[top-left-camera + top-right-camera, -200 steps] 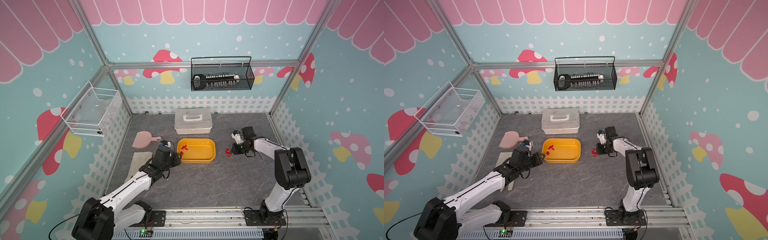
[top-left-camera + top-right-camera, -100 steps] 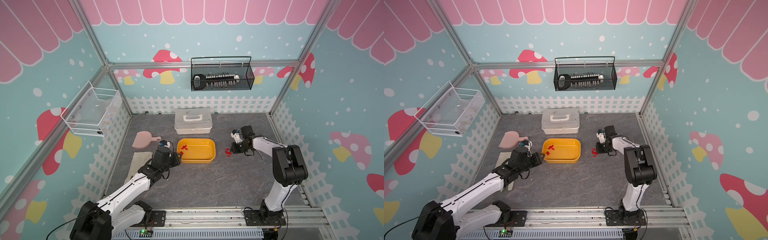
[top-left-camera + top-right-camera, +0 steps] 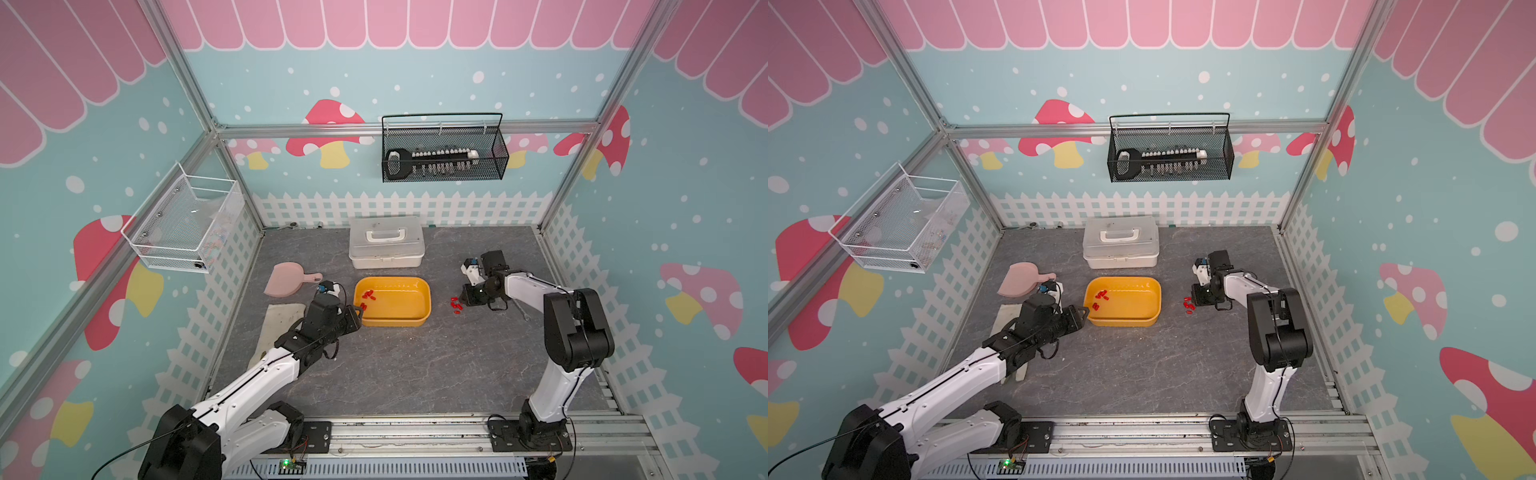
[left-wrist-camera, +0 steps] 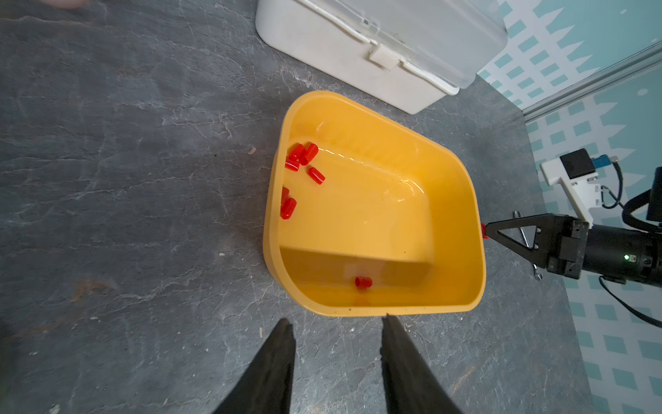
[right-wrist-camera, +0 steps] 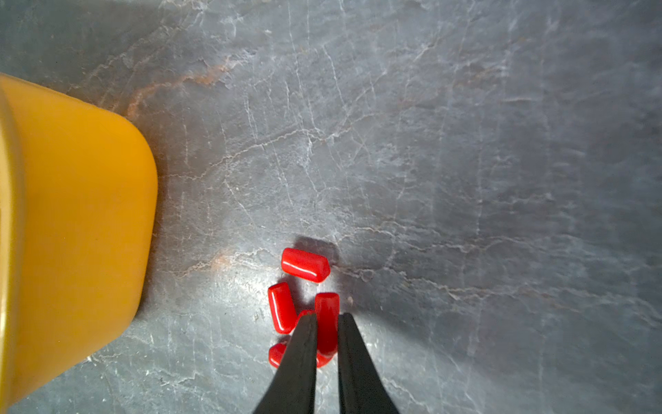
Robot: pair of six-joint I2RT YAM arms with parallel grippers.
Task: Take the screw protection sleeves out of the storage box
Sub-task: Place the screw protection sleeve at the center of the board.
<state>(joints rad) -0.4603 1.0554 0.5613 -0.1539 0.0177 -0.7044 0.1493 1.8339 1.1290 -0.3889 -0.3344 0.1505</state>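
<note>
Teal walls printed with mushrooms and a white picket fence enclose a grey marbled counter. From a rail at the front edge, the left arm and the right arm reach inward. A black wire basket hangs on the back wall and a white wire basket on the left wall. Near the back of the counter sits a white lidded case. Just in front of it is the yellow-orange storage box, upright. A pale mat and a flat pink piece with a short handle lie to the left. The left end effector hovers just beside the rim of the box's left short end, its fingers spread apart with nothing between them. The right end effector is down at the counter to the right of the box. Its fingers are drawn almost together, with one sleeve filling the slit between them. Of the red screw protection sleeves, seven show inside the box: a cluster and a pair along one wall, and a single one by the wall nearest the left end effector. Several more lie in a tight group on the counter at the right fingertips, near the box but apart from it.
</note>
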